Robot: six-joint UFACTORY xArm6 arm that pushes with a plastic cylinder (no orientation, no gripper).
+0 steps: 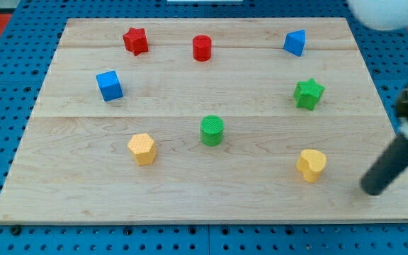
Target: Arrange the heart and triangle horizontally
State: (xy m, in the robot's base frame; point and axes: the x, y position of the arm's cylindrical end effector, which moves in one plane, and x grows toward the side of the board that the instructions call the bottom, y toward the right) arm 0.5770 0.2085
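Note:
A yellow heart (311, 164) lies near the board's lower right. A blue triangle (295, 42) lies near the upper right, far above the heart. My rod comes in from the view's right edge, and my tip (370, 189) rests on the board to the right of the yellow heart and slightly below it, a clear gap away. It touches no block.
Other blocks on the wooden board (190, 198): red star (135, 40), red cylinder (202, 48), blue cube (109, 86), green star (308, 93), green cylinder (212, 130), yellow hexagon (142, 149). A blue pegboard surrounds the board.

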